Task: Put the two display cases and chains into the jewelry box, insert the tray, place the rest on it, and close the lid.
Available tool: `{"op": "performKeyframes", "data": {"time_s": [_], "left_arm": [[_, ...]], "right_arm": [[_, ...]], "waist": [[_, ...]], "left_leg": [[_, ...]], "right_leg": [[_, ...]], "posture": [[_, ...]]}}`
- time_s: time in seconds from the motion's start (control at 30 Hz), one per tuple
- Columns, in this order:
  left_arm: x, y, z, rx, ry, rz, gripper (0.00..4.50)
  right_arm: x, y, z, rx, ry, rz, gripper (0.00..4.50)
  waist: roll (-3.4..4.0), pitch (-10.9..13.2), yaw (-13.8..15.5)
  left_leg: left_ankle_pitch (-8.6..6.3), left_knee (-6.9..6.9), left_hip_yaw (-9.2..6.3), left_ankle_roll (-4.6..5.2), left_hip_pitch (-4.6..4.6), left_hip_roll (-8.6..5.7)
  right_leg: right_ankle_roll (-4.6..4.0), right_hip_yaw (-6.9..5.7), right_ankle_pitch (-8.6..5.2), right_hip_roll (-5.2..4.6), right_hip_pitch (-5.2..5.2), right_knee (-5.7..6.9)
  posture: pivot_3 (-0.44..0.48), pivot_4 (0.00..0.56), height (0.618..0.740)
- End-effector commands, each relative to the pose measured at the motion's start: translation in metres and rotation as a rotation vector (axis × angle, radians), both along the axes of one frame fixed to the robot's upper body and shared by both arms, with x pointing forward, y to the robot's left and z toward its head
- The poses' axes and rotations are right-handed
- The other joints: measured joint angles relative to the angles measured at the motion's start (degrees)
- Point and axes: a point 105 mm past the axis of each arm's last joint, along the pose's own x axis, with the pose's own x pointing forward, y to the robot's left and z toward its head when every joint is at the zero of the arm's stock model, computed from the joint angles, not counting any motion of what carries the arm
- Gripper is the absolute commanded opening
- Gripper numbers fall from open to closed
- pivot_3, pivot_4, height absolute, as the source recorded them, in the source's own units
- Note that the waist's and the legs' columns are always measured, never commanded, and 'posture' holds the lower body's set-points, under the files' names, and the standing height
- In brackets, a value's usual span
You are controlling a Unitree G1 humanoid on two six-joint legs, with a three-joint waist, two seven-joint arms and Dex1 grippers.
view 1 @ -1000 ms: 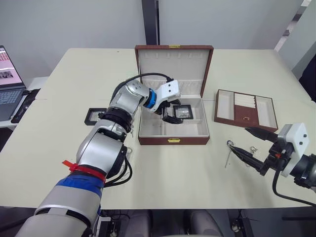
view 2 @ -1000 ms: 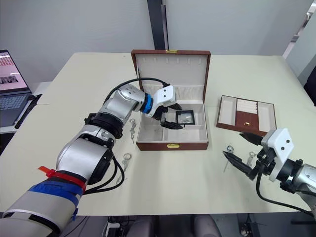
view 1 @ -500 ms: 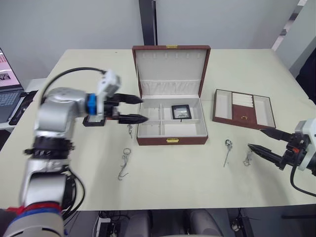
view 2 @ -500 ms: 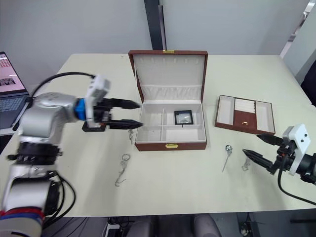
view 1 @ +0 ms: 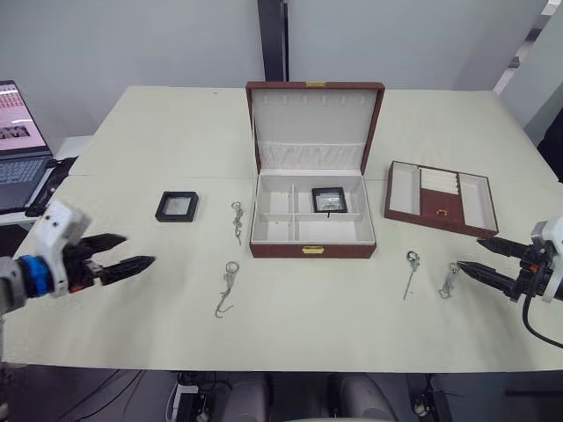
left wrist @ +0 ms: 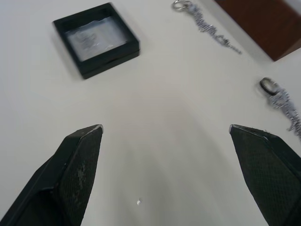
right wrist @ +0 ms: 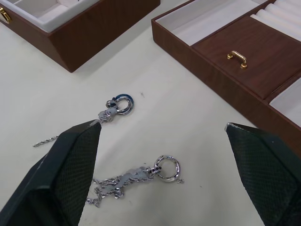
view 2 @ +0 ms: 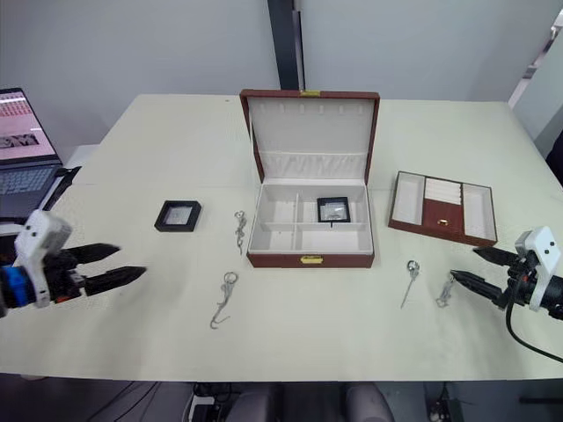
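Jewelry box point(view 1: 313, 215), open at table centre: one display case point(view 1: 329, 199) inside, second case point(view 1: 177, 207), four chains and tray point(view 1: 441, 197) outside; left gripper point(view 1: 119, 253) and right gripper point(view 1: 486, 259) spread wide, empty.

My left gripper point(view 1: 126, 251) hovers low at the table's left edge, fingers spread apart, holding nothing. My right gripper point(view 1: 481, 258) sits at the far right, fingers likewise parted, empty.
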Motion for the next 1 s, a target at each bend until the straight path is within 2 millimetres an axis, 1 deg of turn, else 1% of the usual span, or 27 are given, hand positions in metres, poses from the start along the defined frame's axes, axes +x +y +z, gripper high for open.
{"op": "performKeyframes", "data": {"time_s": [0.03, 0.17, 0.23, 0.37, 0.67, 1.0], "left_arm": [[-0.01, 0.02, 0.014, 0.065, -0.084, 0.088, 4.48], [-0.025, 0.029, 0.003, 0.07, -0.076, 0.137, 4.48], [-0.028, 0.03, -0.002, 0.077, -0.073, 0.152, 4.48], [-0.029, 0.033, -0.006, 0.08, -0.094, 0.179, 4.48], [-0.028, 0.03, -0.007, 0.081, -0.093, 0.171, 4.48], [-0.022, 0.026, -0.007, 0.08, -0.098, 0.157, 4.48]], "right_arm": [[-0.001, -0.01, 0.003, -0.032, -0.02, -0.022, 4.5], [-0.001, -0.014, -0.003, -0.034, -0.011, -0.031, 4.5], [-0.001, -0.014, -0.005, -0.037, -0.009, -0.035, 4.5], [0.001, -0.016, -0.008, -0.037, -0.004, -0.044, 4.5], [0.003, -0.02, -0.011, -0.056, 0.005, -0.046, 4.5], [0.005, -0.021, -0.009, -0.053, -0.002, -0.048, 4.5]], "waist": [[0.0, 0.0, -0.01], [0.01, -0.01, -0.14], [0.02, -0.01, -0.16], [0.01, -0.02, -0.16], [0.01, -0.02, -0.16], [0.01, -0.02, -0.15]], "left_leg": [[0.0, 0.0, -0.01, 0.0, -0.01, 0.01], [0.0, -0.01, 0.03, 0.0, 0.03, 0.01], [0.0, -0.02, 0.05, 0.0, 0.04, 0.01], [0.0, -0.03, 0.0, 0.0, 0.04, 0.03], [0.0, -0.04, 0.05, 0.0, 0.05, 0.02], [0.0, -0.04, 0.05, 0.0, 0.05, 0.02]], "right_leg": [[0.0, 0.0, 0.0, 0.0, 0.0, -0.01], [0.0, 0.01, 0.0, 0.0, 0.01, 0.01], [0.0, 0.03, 0.0, 0.0, 0.01, 0.01], [0.0, 0.02, 0.0, 0.01, 0.01, 0.01], [0.0, 0.02, 0.0, 0.0, 0.01, 0.01], [0.0, 0.02, 0.0, 0.0, 0.01, 0.01]], "posture": [[0.0, 0.15, 0.74], [0.0, 0.15, 0.74], [0.0, 0.15, 0.74], [0.0, 0.15, 0.74], [0.0, 0.15, 0.74], [0.0, 0.15, 0.74]]}}
